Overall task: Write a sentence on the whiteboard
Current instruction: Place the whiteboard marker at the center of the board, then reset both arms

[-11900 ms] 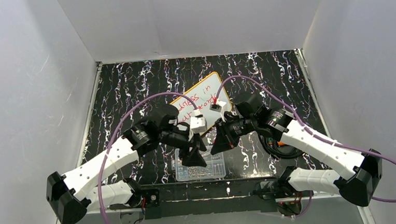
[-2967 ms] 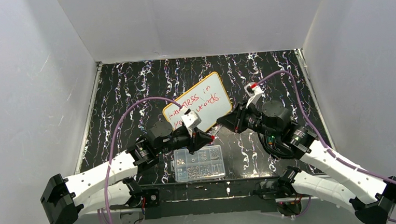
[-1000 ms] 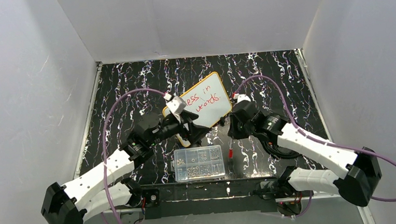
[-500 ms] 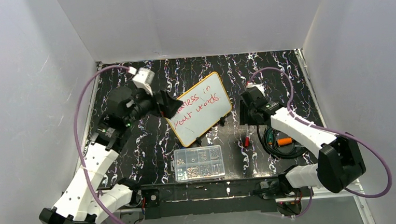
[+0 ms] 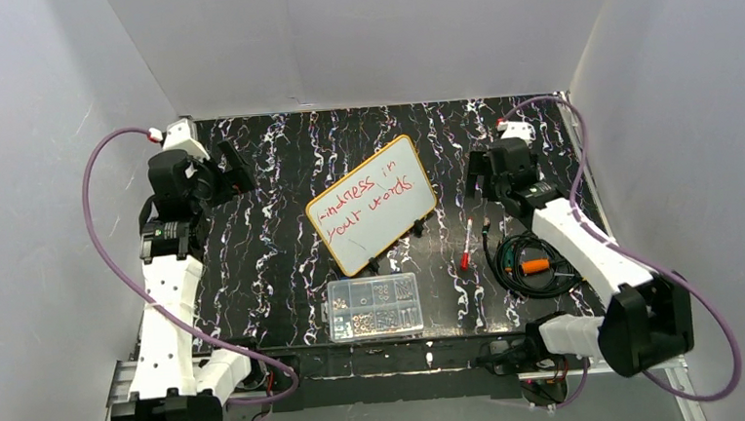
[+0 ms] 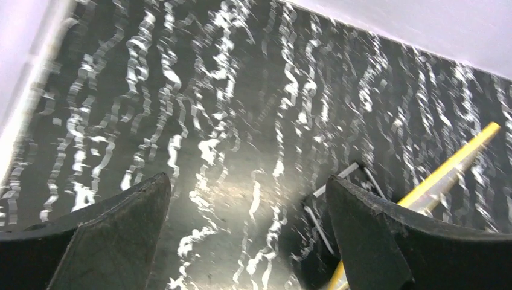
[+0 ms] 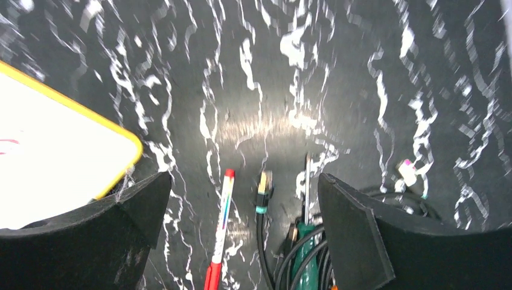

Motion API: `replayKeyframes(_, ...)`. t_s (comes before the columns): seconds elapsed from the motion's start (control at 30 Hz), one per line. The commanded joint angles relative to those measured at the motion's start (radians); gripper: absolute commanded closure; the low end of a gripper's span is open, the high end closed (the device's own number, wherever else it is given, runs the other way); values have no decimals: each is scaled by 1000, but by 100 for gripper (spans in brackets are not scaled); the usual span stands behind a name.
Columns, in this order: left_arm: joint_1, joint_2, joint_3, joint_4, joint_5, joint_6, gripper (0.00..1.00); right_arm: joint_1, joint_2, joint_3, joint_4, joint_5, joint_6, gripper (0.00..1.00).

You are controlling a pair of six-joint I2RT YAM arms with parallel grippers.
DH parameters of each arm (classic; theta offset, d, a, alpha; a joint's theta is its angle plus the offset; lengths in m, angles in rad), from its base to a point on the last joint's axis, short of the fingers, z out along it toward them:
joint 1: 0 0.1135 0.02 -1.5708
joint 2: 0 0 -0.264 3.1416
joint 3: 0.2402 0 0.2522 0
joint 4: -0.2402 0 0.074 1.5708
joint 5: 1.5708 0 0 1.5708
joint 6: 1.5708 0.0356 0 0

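Note:
The whiteboard lies tilted mid-table, white with a yellow rim and black clip feet. The sentence is written on it in red, in two lines. My left gripper hangs open at the far left, well away from the board. In the left wrist view it is empty, with the board's yellow rim at the right. My right gripper stands open to the right of the board. A red marker lies on the table, seen between the open right gripper fingers as a marker, untouched.
A clear compartment box sits at the near edge below the board. A black cable coil with a green and orange tool lies at the right, its plug beside the marker. White walls enclose the black marbled table.
Both arms have swung back from the board to the sides. The right gripper opened and let go of the marker, which now lies on the table. The left gripper opened fully.

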Motion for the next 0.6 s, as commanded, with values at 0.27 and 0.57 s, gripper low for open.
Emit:
replayKeyframes(0.27, 1, -350, -276, 188, -409, 145, 2, -2, -350, -223, 489, 73, -267, 1)
replayKeyframes(0.57, 1, -371, -298, 200, -403, 150, 2, 0, -385, -239, 499, 58, -265, 1)
